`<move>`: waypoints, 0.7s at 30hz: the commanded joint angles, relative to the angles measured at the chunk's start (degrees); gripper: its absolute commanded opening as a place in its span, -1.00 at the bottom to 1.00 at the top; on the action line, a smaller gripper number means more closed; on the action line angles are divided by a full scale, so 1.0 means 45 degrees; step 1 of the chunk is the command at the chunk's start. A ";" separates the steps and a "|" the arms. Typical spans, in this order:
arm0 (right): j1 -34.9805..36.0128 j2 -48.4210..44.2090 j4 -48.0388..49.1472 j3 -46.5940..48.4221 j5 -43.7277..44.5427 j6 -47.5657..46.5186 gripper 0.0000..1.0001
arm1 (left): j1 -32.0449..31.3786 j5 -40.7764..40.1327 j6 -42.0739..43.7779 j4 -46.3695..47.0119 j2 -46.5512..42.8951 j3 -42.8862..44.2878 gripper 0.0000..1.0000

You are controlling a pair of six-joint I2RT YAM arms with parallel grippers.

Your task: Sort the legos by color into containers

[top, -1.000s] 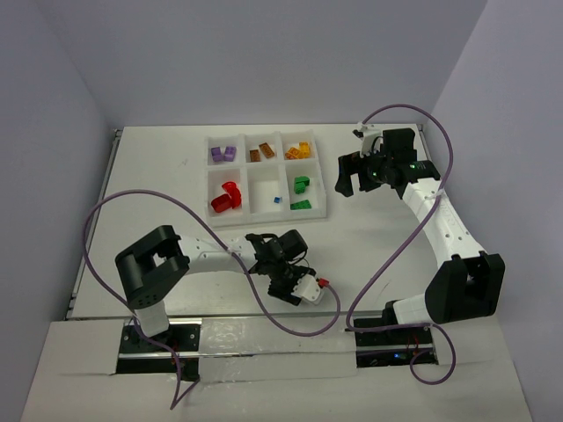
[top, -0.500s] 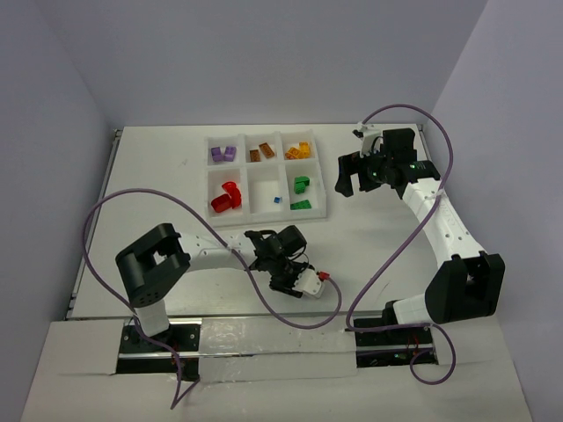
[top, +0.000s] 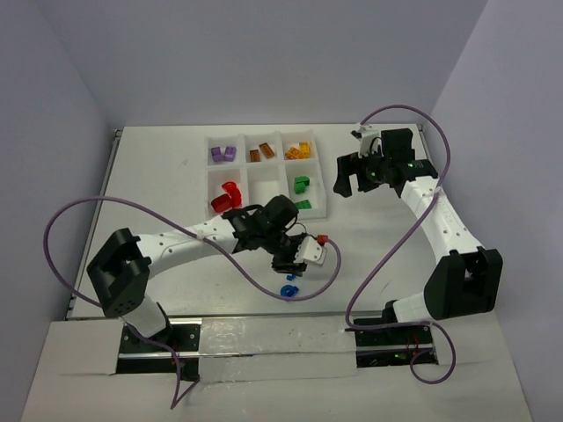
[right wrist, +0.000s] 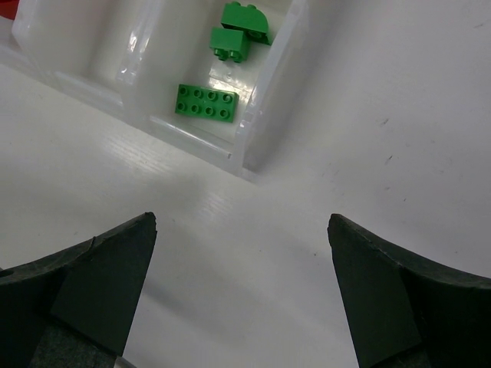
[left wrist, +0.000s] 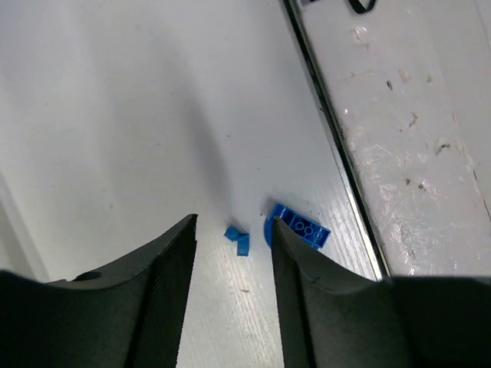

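Note:
A blue curved brick (left wrist: 301, 228) and a small blue piece (left wrist: 238, 240) lie on the table near its front edge; they also show in the top view (top: 288, 288). My left gripper (left wrist: 232, 227) hangs above them, open and empty; in the top view it (top: 285, 264) sits just behind the blue pieces. The white tray (top: 264, 134) holds purple (top: 223, 154), brown (top: 261, 151), orange (top: 299, 151), red (top: 227, 195) and green (top: 302, 185) bricks in separate compartments. My right gripper (right wrist: 242, 222) is open and empty beside the tray's right end, with the green bricks (right wrist: 205, 102) in view.
The left arm's forearm lies across the tray's near middle compartment and hides its contents. Purple cables loop over the table in front of both arms. A metal strip (left wrist: 337, 146) runs along the table's front edge close to the blue pieces.
My left gripper has risen and swung back toward the tray. The blue pieces now show on the table where it was. The right arm has not moved.

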 commanded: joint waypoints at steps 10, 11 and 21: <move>-0.0089 0.0081 0.0410 -0.0195 -0.0147 0.0096 1.00 | 0.0111 -0.0760 -0.1501 0.0179 -0.2139 -0.2713 0.53; -0.0093 0.0096 0.0410 -0.0202 -0.0182 0.0103 1.00 | -0.0019 -0.0974 -0.1568 0.0408 -0.2150 -0.2763 0.48; -0.0073 -0.0091 0.0371 -0.0382 0.0130 0.0017 1.00 | -0.1551 -0.3548 -0.3920 0.2651 -0.1670 -0.3783 0.18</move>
